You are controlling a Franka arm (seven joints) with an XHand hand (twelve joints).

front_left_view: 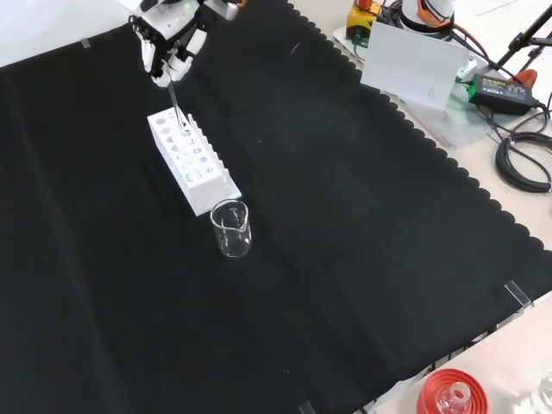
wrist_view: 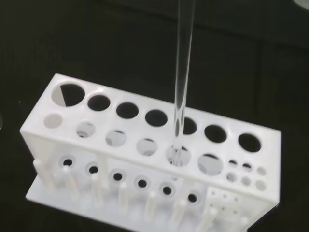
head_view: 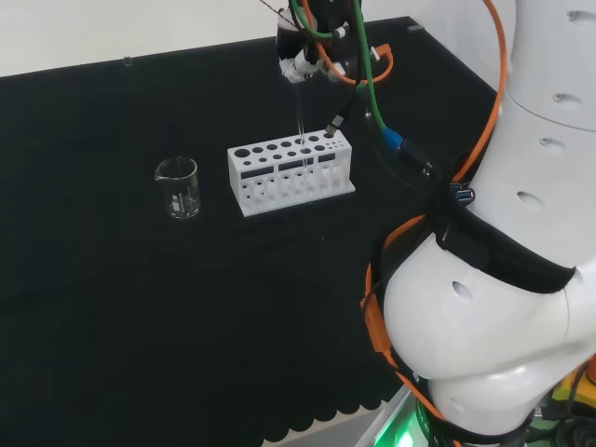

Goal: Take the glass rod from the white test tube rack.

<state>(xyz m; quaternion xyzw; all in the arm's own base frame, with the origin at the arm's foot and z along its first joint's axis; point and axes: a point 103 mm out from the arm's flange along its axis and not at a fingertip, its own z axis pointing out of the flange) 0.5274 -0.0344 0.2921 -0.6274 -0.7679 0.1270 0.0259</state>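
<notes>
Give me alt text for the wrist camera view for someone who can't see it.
A clear glass rod stands upright with its lower end in a front-row hole of a white test tube rack on black cloth. The rack has two rows of round holes, pegs along its base and smaller holes at one end.
</notes>
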